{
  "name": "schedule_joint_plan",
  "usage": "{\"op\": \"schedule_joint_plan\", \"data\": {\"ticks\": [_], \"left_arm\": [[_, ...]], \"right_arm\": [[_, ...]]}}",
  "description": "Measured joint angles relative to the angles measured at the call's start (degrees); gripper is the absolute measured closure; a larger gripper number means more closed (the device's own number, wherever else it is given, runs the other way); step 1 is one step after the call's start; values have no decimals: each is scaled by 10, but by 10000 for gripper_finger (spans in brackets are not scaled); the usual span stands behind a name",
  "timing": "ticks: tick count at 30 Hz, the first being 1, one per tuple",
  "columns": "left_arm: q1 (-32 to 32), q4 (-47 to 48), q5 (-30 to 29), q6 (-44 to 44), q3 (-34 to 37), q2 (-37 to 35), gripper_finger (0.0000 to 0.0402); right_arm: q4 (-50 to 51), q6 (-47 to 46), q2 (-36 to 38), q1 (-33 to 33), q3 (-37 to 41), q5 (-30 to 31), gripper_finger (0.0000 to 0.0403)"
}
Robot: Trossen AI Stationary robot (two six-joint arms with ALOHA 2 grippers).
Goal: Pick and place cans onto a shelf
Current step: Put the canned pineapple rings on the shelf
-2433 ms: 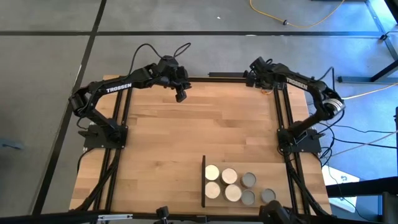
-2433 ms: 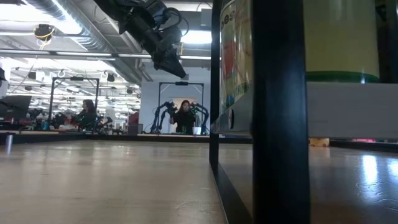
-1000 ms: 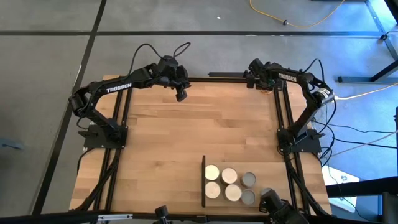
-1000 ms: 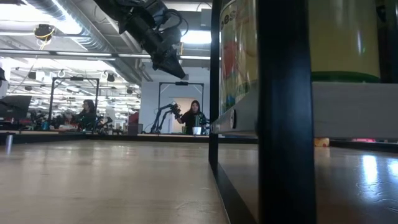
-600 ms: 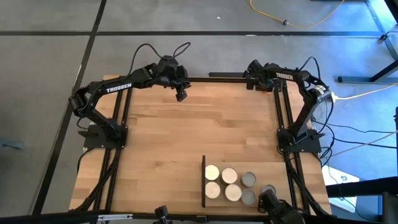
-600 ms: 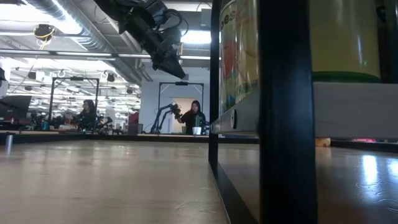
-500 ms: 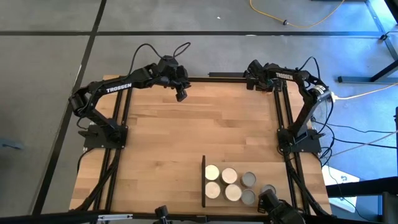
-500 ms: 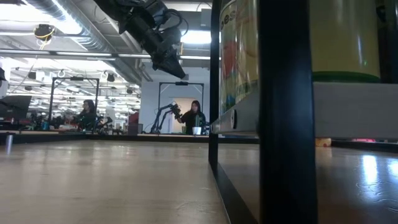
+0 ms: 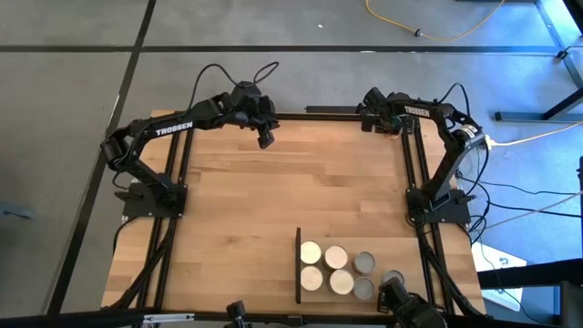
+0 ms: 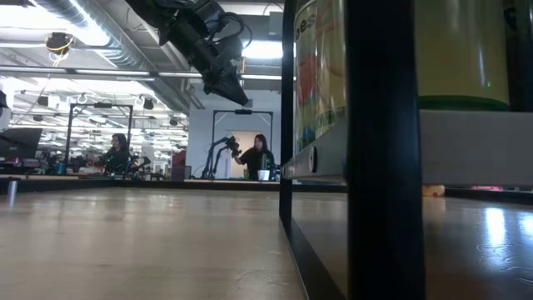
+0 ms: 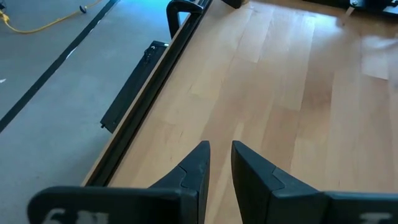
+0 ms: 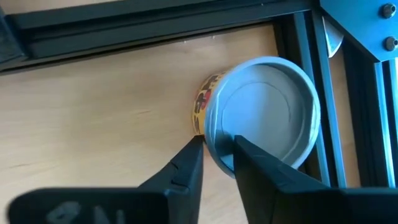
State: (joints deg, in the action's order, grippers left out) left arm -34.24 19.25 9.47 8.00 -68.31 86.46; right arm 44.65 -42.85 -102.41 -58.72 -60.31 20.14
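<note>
Several cream-topped cans point(image 9: 324, 268) stand just right of the shelf's black upright edge point(image 9: 298, 264), with three grey-topped cans point(image 9: 364, 263) to their right. In the low view that edge point(image 10: 379, 167) and two cans point(image 10: 321, 75) fill the right side. Another grey-topped can point(image 12: 261, 115) with a yellow patterned label stands in the table's far right corner. My right gripper point(image 12: 217, 144) point(image 9: 387, 126) points steeply down over this can's rim, open by a narrow gap. My left gripper point(image 9: 265, 139) point(image 11: 221, 149) hangs open above the far left of the table with nothing between its fingers. My right gripper comes at the corner can from above. One finger point(image 12: 189, 158) stands outside the can's wall and the other point(image 12: 249, 158) over the lid, with the rim's near part point(image 12: 217, 163) between them. I cannot tell whether either finger touches it. The can stands upright on the table.
Black frame rails point(image 12: 155, 25) run close behind and beside the corner can. A dark object point(image 9: 405, 305) at the near edge covers part of the rightmost grey-topped can point(image 9: 393, 277). Bare wood point(image 9: 291, 191) lies between the arms. People show far off in the room point(image 10: 260, 158).
</note>
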Motion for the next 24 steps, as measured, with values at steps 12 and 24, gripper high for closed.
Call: {"op": "schedule_joint_plan", "data": {"ticks": [12,24], "left_arm": [[0,0,0,-1,0,0,343],[0,0,0,0,0,0,343]], "right_arm": [[-2,12,1,0,0,-2,391],[8,26,32,1,3,-21,398]]}}
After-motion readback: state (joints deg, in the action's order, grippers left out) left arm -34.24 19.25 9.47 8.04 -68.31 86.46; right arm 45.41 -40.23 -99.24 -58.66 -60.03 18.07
